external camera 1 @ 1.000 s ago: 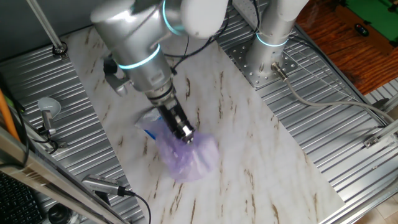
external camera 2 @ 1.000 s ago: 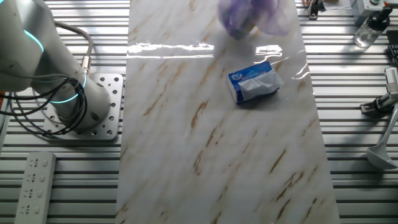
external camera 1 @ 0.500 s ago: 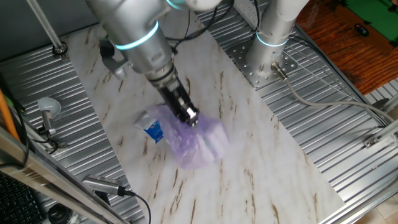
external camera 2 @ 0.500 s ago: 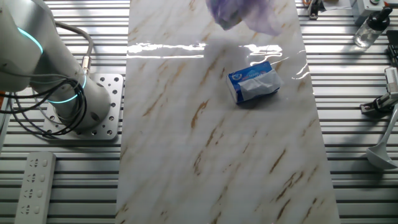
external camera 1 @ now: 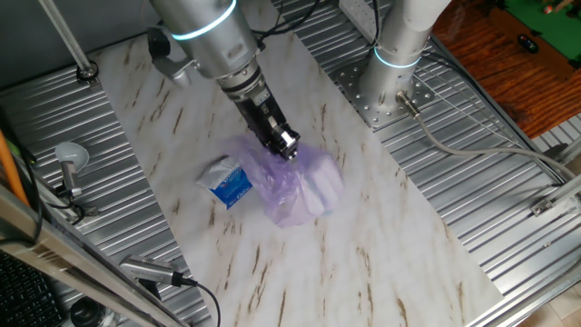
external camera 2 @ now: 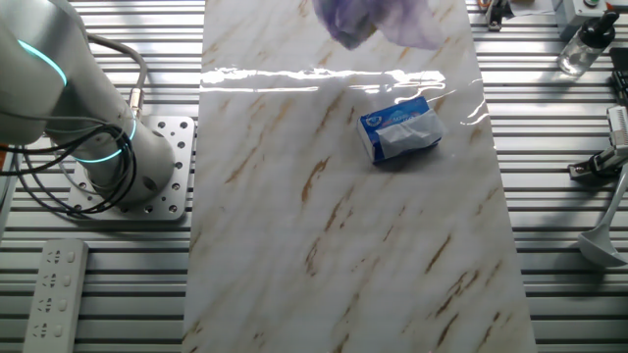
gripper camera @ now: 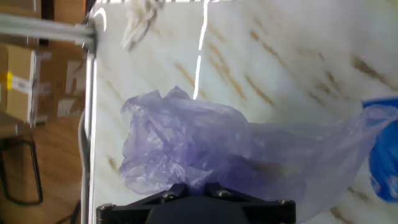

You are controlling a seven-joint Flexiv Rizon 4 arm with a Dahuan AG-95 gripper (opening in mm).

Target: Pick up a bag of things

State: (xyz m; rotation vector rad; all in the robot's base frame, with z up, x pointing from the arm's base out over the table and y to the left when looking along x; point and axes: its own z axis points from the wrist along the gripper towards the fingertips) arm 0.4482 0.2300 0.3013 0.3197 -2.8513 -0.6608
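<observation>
The light-purple plastic bag [external camera 1: 295, 186] hangs from my gripper [external camera 1: 287, 147], which is shut on its top. The bag is lifted off the marble table; a white item shows through its right side. In the other fixed view only the bag's lower part [external camera 2: 378, 18] shows at the top edge. In the hand view the wrinkly bag [gripper camera: 205, 149] fills the middle, bunched between my fingers [gripper camera: 196, 190] at the bottom edge.
A blue-and-white packet [external camera 1: 227, 184] lies on the marble table [external camera 1: 381, 236] just left of the bag; it also shows in the other fixed view [external camera 2: 402, 129]. The robot base [external camera 1: 399, 54] stands at the back right. Ribbed metal surfaces flank the table.
My gripper has risen and moved toward the back right with the bag. The bag now hides less of the packet from this view.
</observation>
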